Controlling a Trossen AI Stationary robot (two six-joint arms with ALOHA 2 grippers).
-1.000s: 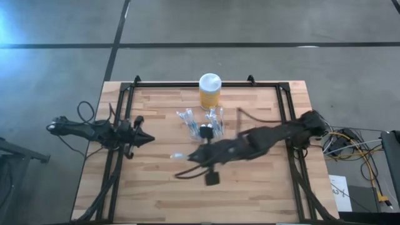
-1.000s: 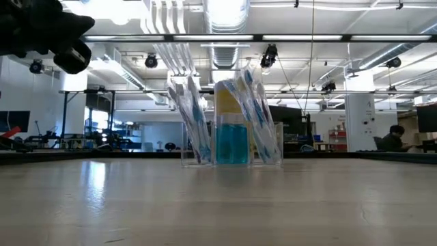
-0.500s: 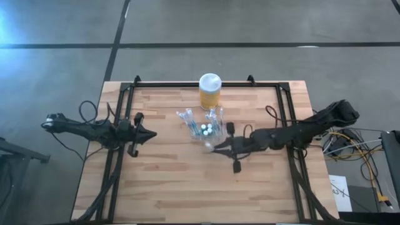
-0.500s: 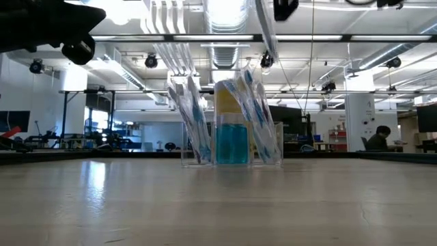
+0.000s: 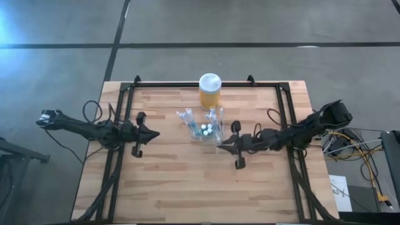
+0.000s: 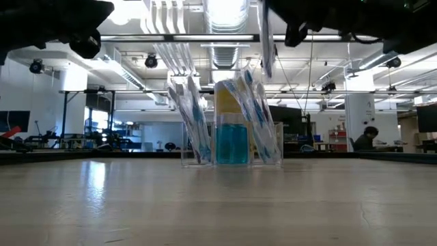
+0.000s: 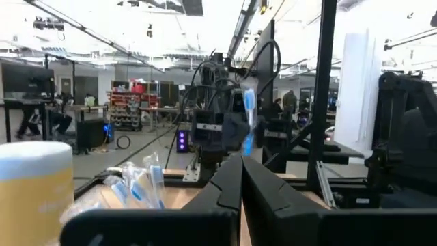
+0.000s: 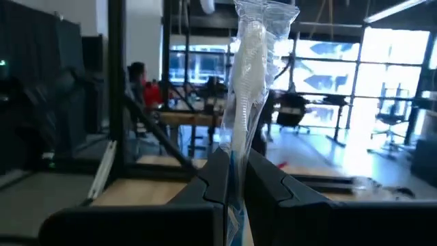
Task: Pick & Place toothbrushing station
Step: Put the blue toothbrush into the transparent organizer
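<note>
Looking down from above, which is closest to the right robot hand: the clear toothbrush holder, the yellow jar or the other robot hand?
From the right gripper:
1. Toothbrushing station, just beside it, toward the table's middle.
2. Yellow jar, at the far edge.
3. Left gripper, across the table.

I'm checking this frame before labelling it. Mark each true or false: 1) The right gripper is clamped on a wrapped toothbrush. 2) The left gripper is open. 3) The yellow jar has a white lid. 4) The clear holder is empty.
1) True: the right gripper is shut on the wrapped toothbrush, held upright.
2) False: the left gripper is shut and holds nothing.
3) True: the yellow jar has a white lid.
4) False: the clear holder already contains wrapped toothbrushes and a blue item.
</note>
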